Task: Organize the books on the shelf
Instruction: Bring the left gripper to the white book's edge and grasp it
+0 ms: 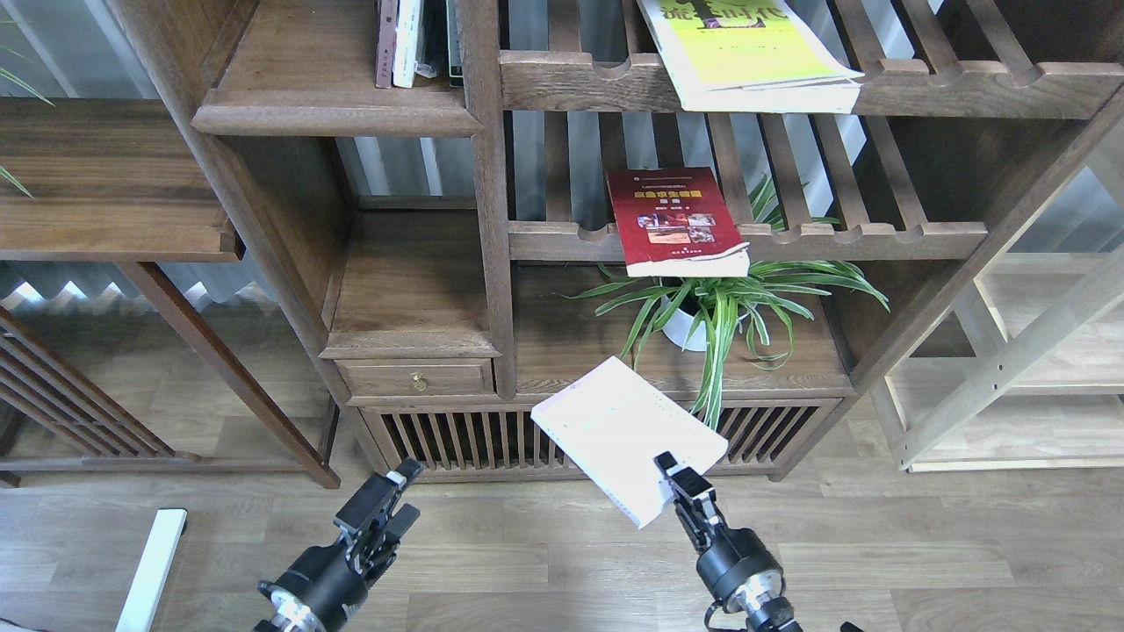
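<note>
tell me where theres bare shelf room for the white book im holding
The solid shelf above the small drawer is bare. The upper solid shelf has room left of the upright books. The lower right shelf is crowded by the potted plant, and the slatted racks already carry the red book and yellow-green book. The right gripper holds the white book.

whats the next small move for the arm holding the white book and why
Probably lift the white paperback book up and leftward toward the solid dark brown wooden shelf. The right gripper grips its corner down in front of the bookcase base, while upright books already stand on that shelf.
</note>
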`<state>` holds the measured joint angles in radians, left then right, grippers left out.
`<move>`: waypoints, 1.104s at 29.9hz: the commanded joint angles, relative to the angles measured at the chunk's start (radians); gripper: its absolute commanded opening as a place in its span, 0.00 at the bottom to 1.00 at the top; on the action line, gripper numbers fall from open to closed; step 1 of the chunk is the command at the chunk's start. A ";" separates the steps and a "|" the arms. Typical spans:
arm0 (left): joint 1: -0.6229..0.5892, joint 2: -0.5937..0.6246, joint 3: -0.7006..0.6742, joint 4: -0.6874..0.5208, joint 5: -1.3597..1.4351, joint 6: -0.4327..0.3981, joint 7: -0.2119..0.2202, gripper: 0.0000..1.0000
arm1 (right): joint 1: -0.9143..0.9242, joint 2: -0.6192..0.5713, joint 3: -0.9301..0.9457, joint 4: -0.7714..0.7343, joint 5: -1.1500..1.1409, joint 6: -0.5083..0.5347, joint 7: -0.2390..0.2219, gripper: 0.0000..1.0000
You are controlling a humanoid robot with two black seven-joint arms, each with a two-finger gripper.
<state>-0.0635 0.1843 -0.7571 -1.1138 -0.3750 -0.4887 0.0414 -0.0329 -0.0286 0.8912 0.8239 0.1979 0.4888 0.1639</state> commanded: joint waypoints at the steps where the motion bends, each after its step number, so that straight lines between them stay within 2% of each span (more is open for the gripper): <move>1: -0.033 0.001 0.010 0.005 -0.033 0.000 0.002 0.99 | 0.013 0.019 -0.034 0.000 -0.009 0.000 0.000 0.04; 33: -0.039 -0.026 0.028 0.045 -0.142 0.000 0.015 0.99 | 0.096 0.029 -0.198 0.009 -0.017 0.000 0.008 0.05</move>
<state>-0.1003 0.1639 -0.7404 -1.0700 -0.5165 -0.4887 0.0558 0.0502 0.0000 0.7137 0.8326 0.1800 0.4888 0.1709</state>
